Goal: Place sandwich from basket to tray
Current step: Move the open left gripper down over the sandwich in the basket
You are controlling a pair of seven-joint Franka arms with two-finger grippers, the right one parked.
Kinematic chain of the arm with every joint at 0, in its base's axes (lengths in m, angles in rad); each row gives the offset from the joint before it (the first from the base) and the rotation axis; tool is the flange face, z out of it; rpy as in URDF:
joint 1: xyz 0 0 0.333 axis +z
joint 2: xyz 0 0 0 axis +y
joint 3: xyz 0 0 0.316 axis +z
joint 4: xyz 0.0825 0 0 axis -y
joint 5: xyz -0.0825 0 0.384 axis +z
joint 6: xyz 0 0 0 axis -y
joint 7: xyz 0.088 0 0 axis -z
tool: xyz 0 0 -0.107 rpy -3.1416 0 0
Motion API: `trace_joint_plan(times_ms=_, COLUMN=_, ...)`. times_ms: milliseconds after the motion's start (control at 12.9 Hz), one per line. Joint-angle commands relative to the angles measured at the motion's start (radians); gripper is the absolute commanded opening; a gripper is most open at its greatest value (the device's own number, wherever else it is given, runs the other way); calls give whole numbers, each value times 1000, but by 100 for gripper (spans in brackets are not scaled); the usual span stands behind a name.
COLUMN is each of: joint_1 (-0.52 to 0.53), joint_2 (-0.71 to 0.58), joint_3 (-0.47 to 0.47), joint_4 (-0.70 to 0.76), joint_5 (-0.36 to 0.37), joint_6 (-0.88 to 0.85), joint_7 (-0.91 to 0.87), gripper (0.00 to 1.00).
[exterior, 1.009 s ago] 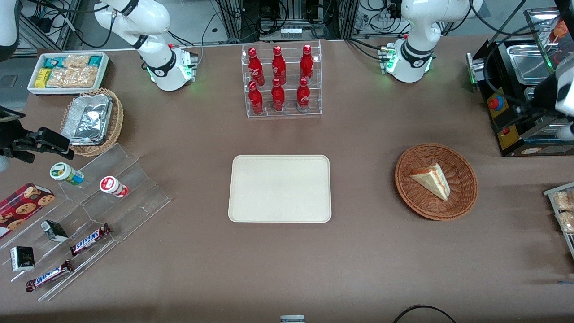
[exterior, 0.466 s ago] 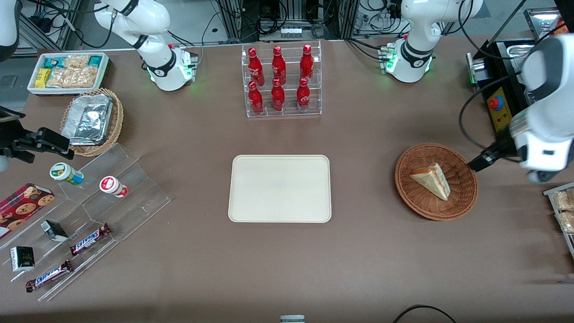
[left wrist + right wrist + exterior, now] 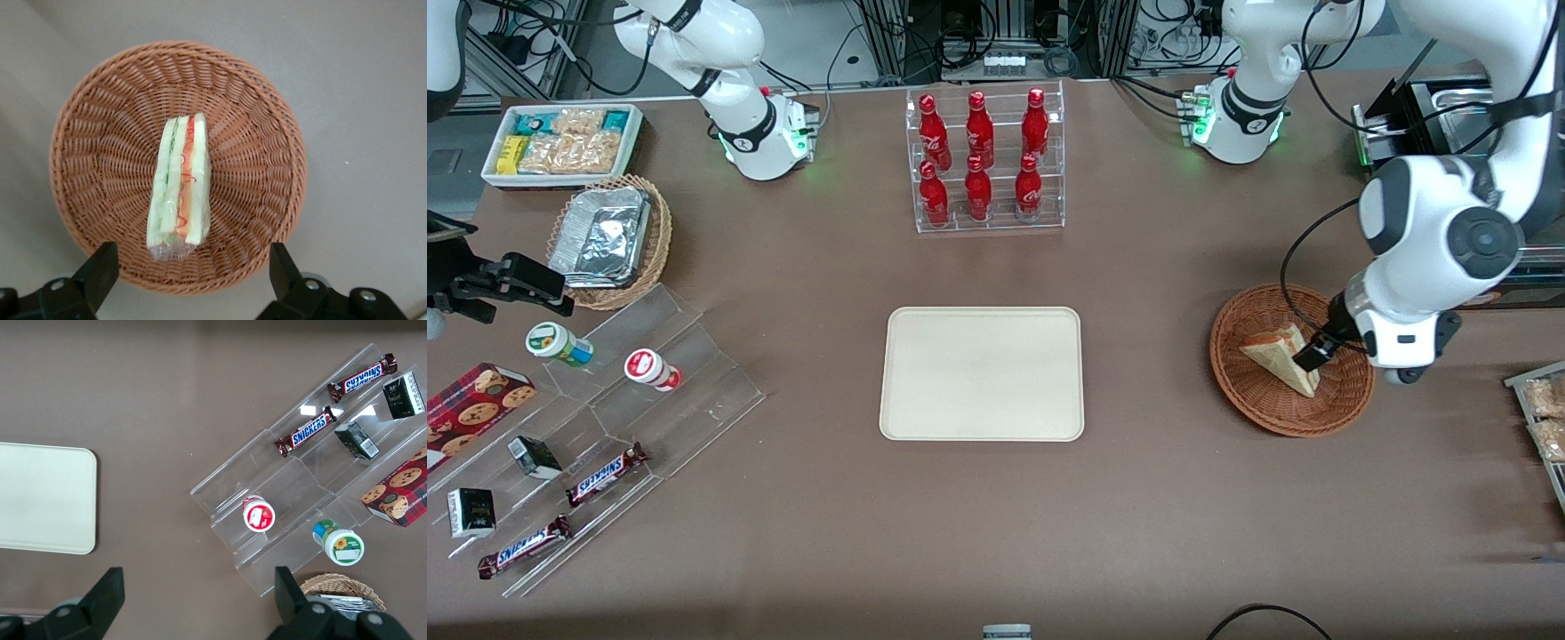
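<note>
The sandwich (image 3: 1273, 353) is a pale wedge lying in the round reddish-brown basket (image 3: 1232, 378). In the left wrist view the sandwich (image 3: 180, 187) shows its red, orange and green layers and a clear wrap, and lies across the middle of the basket (image 3: 93, 127). The left gripper (image 3: 1319, 348) hovers above the basket, over the sandwich's end toward the working arm's end of the table. It is open and empty (image 3: 192, 279), its fingers spread wider than the sandwich. The cream tray (image 3: 983, 373) lies bare at the table's middle.
A clear rack of red bottles (image 3: 984, 160) stands farther from the front camera than the tray. A black machine (image 3: 1449, 178) stands near the basket at the working arm's end. Snack packets (image 3: 1545, 418) lie at that table edge. Acrylic steps with snacks (image 3: 605, 418) lie toward the parked arm's end.
The left arm has swung in from the working arm's end of the table. Its gripper has moved from beside the basket's rim to above the sandwich. The sandwich has not moved.
</note>
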Motion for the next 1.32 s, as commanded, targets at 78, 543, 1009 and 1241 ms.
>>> trace_joint_plan(times_ms=78, joint_1=-1, joint_2=-2, joint_3=3, joint_4=-98, joint_5=64, joint_6=98, joint_7=-92, gripper=100)
trace_joint_plan(times_ms=543, joint_1=8, joint_2=13, joint_3=3, joint_4=-174, joint_5=99, joint_6=223, joint_7=-164, gripper=100)
trace_joint_plan(times_ms=1009, joint_1=-2, joint_2=56, joint_3=3, joint_4=-211, joint_5=99, joint_6=355, joint_7=-200, gripper=100)
trace_joint_plan(times_ms=1241, joint_1=-10, joint_2=76, joint_3=3, joint_4=-225, joint_5=99, joint_6=385, joint_7=-227, gripper=98)
